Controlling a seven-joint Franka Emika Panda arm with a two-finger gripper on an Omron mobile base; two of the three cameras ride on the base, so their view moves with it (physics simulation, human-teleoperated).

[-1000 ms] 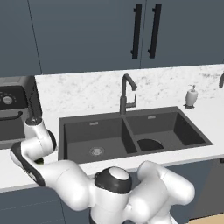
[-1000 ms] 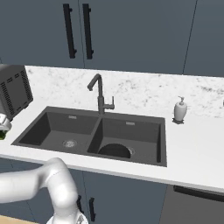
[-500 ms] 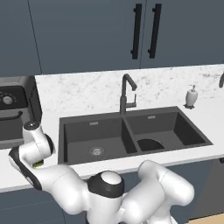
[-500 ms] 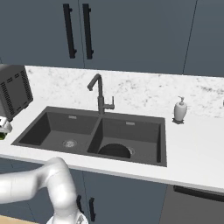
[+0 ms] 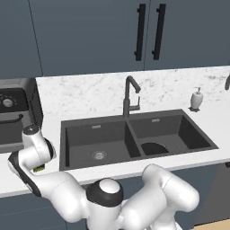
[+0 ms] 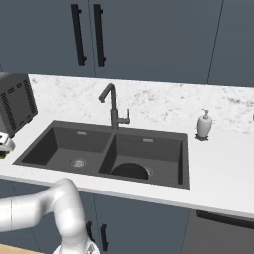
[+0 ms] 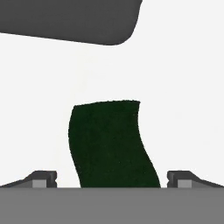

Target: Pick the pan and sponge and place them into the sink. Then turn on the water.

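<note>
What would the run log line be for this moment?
pan: in right sink basin | sponge: on counter, between open claw tips | water: off

A plain white countertop (image 5: 90, 96) carries a large dark grey rectangular double-basin sink (image 5: 134, 137) set into it, with a tall dark grey angular faucet (image 5: 130, 96) behind the divider. A white soap dispenser bottle (image 5: 196, 99) stands right of the sink, a dark boxy appliance (image 5: 15, 112) sits at the left, and a dark green-topped sponge (image 7: 111, 144) lies flat on the counter
</note>
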